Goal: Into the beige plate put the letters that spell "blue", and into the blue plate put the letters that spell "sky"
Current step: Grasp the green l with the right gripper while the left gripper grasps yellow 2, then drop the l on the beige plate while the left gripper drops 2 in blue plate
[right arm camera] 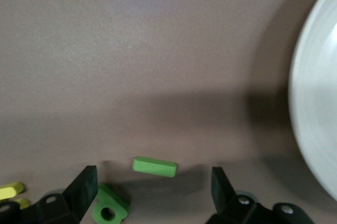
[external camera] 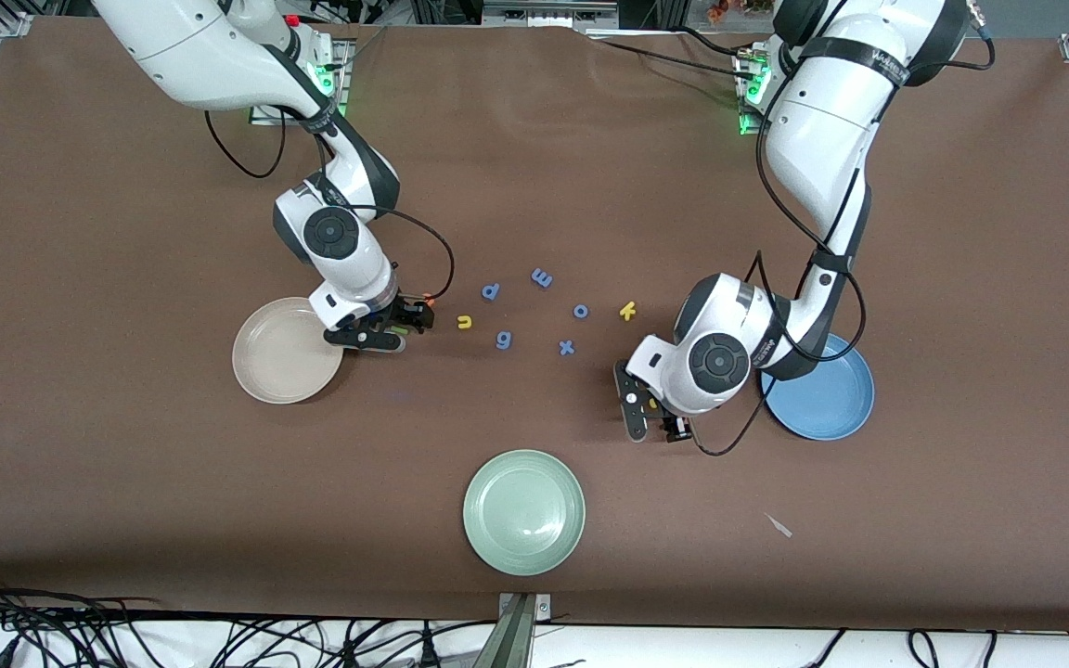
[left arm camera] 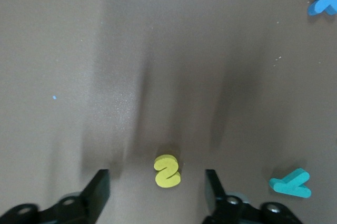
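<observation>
Straddling light, squashy foam: left claw (left arm camera: 157,192) spread around s (left arm camera: 167,171), right claw (right arm camera: 154,190) spread around l (right arm camera: 154,166); pinch flat sides.

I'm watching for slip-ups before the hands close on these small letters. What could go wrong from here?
1. The left hand is open around the yellow s, which is small between the fingers; it might tip or slide out as they close.
2. The right hand is open over the green bar, with the green b right beside one finger; the b could get nudged or caught too.
3. The teal y lies near the left hand and could be bumped.
</observation>
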Controlling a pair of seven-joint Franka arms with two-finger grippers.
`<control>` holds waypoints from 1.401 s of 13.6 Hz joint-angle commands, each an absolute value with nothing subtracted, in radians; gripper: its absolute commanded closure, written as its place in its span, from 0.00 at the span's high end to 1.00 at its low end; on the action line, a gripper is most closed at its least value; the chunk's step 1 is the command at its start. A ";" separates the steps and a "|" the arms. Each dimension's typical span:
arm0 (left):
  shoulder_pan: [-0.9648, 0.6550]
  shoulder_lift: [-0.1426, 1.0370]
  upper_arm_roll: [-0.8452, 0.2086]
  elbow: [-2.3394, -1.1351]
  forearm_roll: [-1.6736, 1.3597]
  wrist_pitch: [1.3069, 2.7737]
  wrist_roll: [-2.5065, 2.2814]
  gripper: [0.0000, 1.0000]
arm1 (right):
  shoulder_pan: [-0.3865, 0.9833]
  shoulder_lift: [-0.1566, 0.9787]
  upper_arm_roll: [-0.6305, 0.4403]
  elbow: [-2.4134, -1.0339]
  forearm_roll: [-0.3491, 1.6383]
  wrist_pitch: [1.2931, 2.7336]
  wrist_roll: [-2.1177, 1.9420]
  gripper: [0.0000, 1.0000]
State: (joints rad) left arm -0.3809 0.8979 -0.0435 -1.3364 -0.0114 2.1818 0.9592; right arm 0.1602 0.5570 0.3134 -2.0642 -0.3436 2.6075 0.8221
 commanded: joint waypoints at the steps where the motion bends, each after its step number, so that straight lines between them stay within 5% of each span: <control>1: -0.385 0.917 -0.040 -1.315 -0.037 2.194 0.992 0.74 | 0.158 0.575 0.321 -2.043 -0.376 2.614 0.847 0.92; 3: -0.387 0.920 -0.040 -1.315 -0.037 2.194 0.991 0.70 | 0.158 0.575 0.321 -2.043 -0.380 2.614 0.845 0.89; 6: -0.388 0.923 -0.038 -1.316 -0.037 2.195 0.989 0.50 | 0.158 0.577 0.321 -2.043 -0.414 2.617 0.847 0.85; 9: -0.388 0.920 -0.038 -1.316 -0.037 2.195 0.991 0.02 | 0.158 0.583 0.319 -2.045 -0.419 2.632 0.845 0.81; 19: -0.315 0.766 0.003 -1.315 -0.025 1.991 0.976 0.00 | 0.156 0.589 0.319 -2.045 -0.417 2.634 0.845 0.36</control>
